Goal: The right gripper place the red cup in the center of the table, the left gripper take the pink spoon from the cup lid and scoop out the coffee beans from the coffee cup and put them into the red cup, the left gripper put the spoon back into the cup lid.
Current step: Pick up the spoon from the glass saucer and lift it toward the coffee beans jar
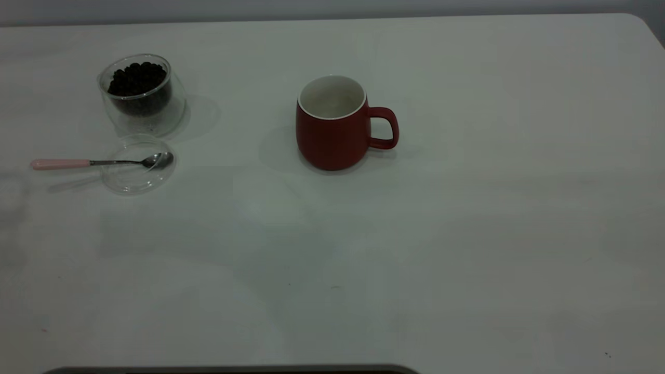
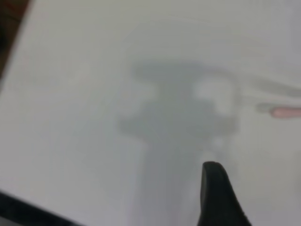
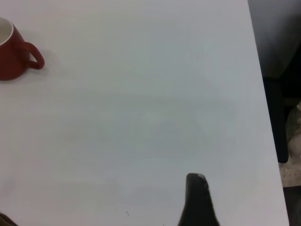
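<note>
A red cup (image 1: pixel 332 127) with a white inside stands upright near the table's middle, handle to the right; it also shows in the right wrist view (image 3: pixel 11 52). A clear glass coffee cup (image 1: pixel 139 93) of dark coffee beans stands at the far left. In front of it lies a clear cup lid (image 1: pixel 136 174) with the pink-handled spoon (image 1: pixel 98 162) resting across it, bowl in the lid, handle pointing left. The handle's tip shows in the left wrist view (image 2: pixel 286 112). The left gripper (image 2: pixel 217 193) hovers over bare table left of the spoon. The right gripper (image 3: pixel 197 200) is far right of the red cup.
The white table (image 1: pixel 467 234) fills the exterior view; neither arm shows there. The table's right edge (image 3: pixel 263 94) runs close to the right gripper, with dark floor beyond. A dark edge (image 1: pixel 234 370) lies along the table's front.
</note>
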Available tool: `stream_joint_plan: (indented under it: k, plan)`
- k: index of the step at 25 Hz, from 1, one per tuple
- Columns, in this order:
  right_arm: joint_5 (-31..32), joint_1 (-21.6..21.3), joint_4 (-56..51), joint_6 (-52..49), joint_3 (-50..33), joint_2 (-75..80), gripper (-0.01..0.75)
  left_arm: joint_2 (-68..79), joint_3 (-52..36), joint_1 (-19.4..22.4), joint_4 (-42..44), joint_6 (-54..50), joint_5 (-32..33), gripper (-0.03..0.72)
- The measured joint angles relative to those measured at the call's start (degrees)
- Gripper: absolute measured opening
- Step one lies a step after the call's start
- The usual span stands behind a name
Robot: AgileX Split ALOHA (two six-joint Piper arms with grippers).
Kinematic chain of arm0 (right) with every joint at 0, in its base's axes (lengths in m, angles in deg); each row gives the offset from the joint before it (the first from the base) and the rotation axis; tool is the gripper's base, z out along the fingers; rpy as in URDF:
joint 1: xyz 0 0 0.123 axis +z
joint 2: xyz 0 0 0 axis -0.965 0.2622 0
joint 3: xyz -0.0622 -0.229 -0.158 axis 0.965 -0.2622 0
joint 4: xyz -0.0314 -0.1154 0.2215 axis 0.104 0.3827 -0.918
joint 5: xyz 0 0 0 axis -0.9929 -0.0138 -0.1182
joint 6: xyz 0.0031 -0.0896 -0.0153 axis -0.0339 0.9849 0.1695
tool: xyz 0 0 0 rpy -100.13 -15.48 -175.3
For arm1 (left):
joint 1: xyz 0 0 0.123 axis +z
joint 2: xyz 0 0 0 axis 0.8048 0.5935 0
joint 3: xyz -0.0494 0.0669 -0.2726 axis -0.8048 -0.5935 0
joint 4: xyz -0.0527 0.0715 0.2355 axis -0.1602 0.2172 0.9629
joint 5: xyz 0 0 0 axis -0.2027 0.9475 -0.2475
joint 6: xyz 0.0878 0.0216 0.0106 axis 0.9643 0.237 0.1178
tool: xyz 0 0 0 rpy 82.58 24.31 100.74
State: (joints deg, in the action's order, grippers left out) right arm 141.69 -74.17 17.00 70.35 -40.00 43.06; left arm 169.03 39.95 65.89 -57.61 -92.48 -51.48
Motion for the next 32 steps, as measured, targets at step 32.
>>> stream_joint_plan:
  k: [32]
  plan:
    - [0.1,0.0,0.0,0.0,0.0,0.0,0.577,47.8,16.1,16.8,-59.1,76.0,7.0,0.595]
